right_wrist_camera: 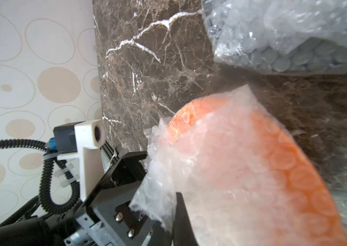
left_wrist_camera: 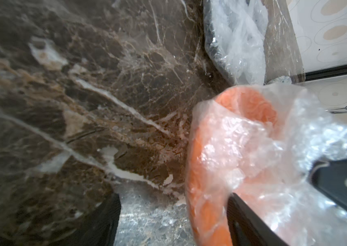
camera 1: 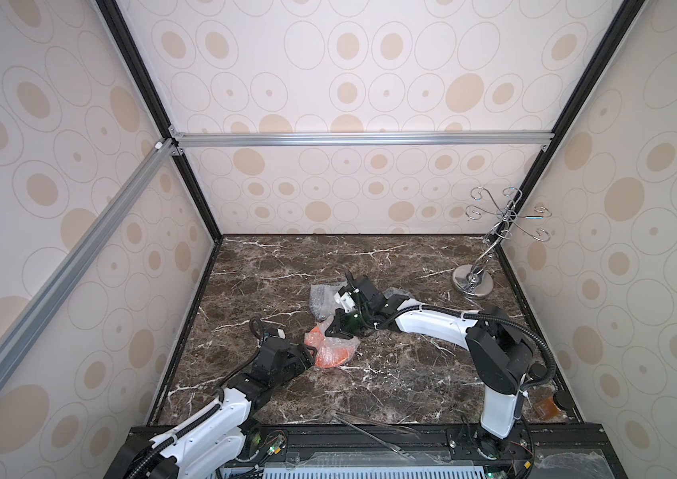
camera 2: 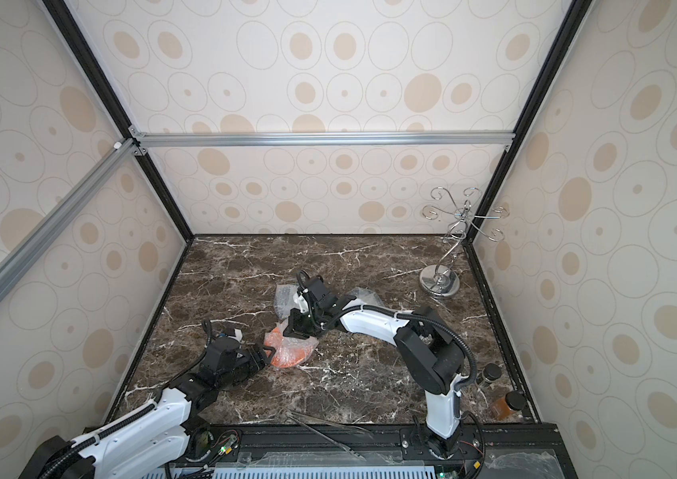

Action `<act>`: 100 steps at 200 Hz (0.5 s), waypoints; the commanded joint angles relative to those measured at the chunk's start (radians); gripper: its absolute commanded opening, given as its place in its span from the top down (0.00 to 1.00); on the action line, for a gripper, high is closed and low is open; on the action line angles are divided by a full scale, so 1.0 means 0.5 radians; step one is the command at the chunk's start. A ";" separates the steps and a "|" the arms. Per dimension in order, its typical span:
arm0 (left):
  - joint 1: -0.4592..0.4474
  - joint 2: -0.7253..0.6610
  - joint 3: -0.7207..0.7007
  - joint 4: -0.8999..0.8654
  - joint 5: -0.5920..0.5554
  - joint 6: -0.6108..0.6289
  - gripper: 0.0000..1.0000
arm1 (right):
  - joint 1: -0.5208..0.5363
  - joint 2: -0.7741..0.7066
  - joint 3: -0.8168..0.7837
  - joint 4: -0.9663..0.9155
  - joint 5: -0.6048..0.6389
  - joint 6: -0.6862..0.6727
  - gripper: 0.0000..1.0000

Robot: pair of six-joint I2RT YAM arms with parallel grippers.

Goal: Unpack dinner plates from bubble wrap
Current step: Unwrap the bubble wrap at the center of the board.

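The orange plate (camera 1: pixel 328 360) lies in its bubble wrap (camera 1: pixel 343 345) directly under the right gripper (camera 1: pixel 336 329), which is closed and seems to pinch a fold, and just ahead of the left gripper (camera 1: pixel 311 357), whose jaws stand wide. The wrap is likely light, limp and slippery, and the plate stiff and breakable, so the wrap is best taken by a loose edge while the rim is steadied.

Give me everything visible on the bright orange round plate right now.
The bright orange round plate is shallow with a raised rim, smooth-looking. It sits on the dark marble table near its middle, mostly covered by crumpled clear bubble wrap, rim partly bare. The open left gripper straddles its rim; the shut right gripper pinches the wrap.
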 commanded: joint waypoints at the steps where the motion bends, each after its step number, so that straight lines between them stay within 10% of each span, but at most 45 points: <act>1: -0.007 -0.067 -0.023 -0.047 0.058 -0.021 0.17 | -0.010 0.057 -0.048 0.060 0.049 0.094 1.00; 100: -0.012 0.049 -0.130 0.196 0.205 -0.011 0.21 | -0.010 0.115 -0.173 0.168 0.113 0.243 1.00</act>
